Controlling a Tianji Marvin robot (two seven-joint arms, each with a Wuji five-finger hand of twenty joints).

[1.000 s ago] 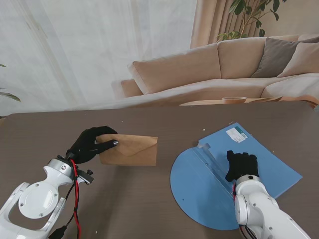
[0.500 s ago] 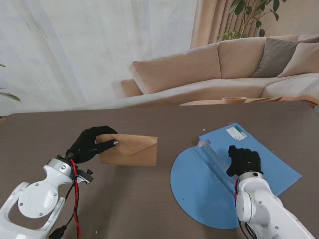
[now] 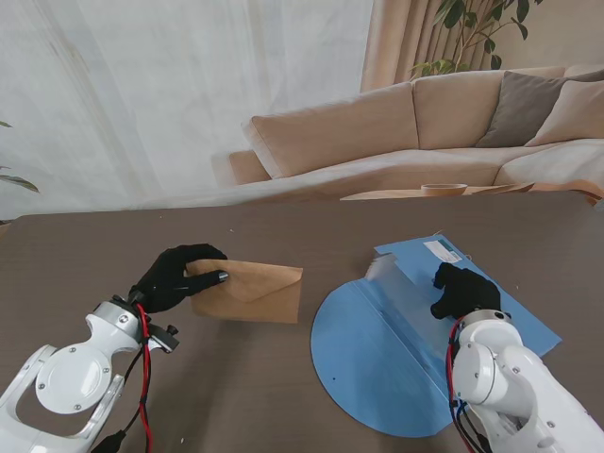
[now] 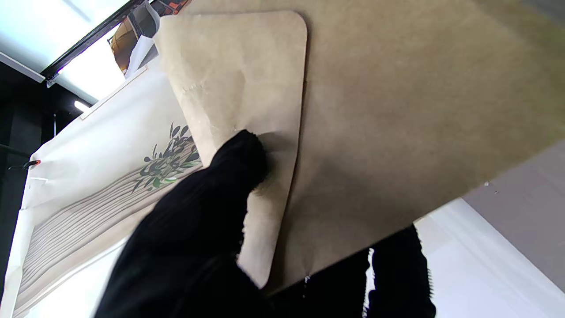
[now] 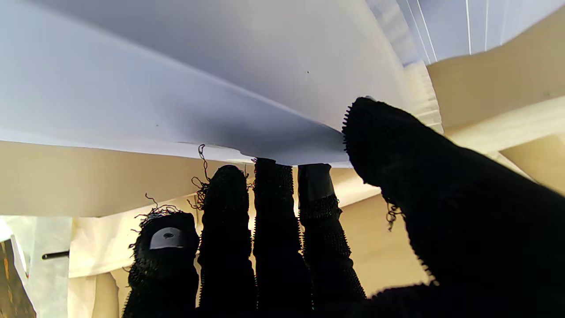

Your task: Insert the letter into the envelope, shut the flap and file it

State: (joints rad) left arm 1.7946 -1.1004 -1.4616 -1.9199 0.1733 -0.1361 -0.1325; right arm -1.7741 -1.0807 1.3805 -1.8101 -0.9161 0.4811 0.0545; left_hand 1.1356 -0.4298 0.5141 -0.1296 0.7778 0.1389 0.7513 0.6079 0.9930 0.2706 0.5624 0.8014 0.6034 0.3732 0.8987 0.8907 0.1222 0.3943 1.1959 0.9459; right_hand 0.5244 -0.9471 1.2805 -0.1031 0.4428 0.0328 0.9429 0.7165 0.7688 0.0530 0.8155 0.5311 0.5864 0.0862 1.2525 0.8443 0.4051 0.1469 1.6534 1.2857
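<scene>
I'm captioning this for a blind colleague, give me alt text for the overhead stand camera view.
The left hand pinches a brown envelope by its end, flap closed; the right hand lifts the cover of a blue folder on a dark table.

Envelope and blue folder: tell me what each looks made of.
Envelope: looks like matte brown kraft paper; the left wrist view shows a fibrous, creased surface.
Blue folder: probably thin plastic sheet, smooth with slight sheen, flexing where the right hand lifts it; coated card is possible.
</scene>
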